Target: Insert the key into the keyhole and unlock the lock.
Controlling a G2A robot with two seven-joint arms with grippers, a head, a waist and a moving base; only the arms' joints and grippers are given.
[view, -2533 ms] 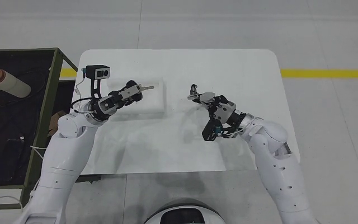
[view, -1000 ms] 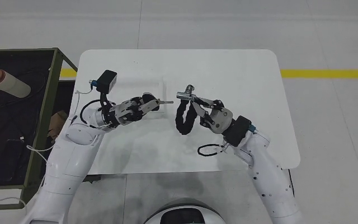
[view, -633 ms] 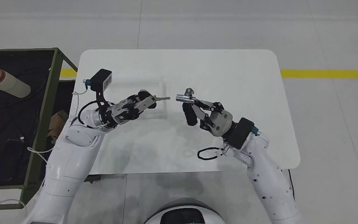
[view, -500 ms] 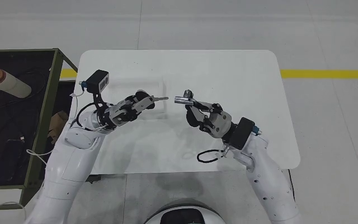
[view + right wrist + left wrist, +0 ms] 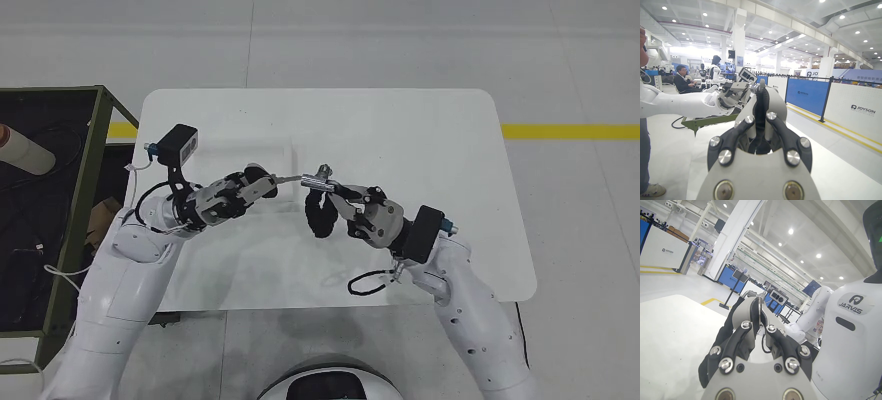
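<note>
Top view has both arms raised over the middle of the white table point(image 5: 430, 130), with their grippers pointing at each other. The left gripper point(image 5: 266, 184) is clenched on the key point(image 5: 286, 180), whose thin metal shaft points straight toward the other arm. The right gripper point(image 5: 336, 193) is clamped on the lock point(image 5: 319, 181), a small silver cylinder held above the table, and its black loop point(image 5: 320, 215) hangs down below it. The key's tip sits right at the end of the lock, though I cannot tell whether it is inside the keyhole. In the left wrist view the key point(image 5: 759, 311) stands edge-on between the closed pads. In the right wrist view the lock point(image 5: 759, 86) juts up past the fingertips, facing the left gripper point(image 5: 745, 89).
</note>
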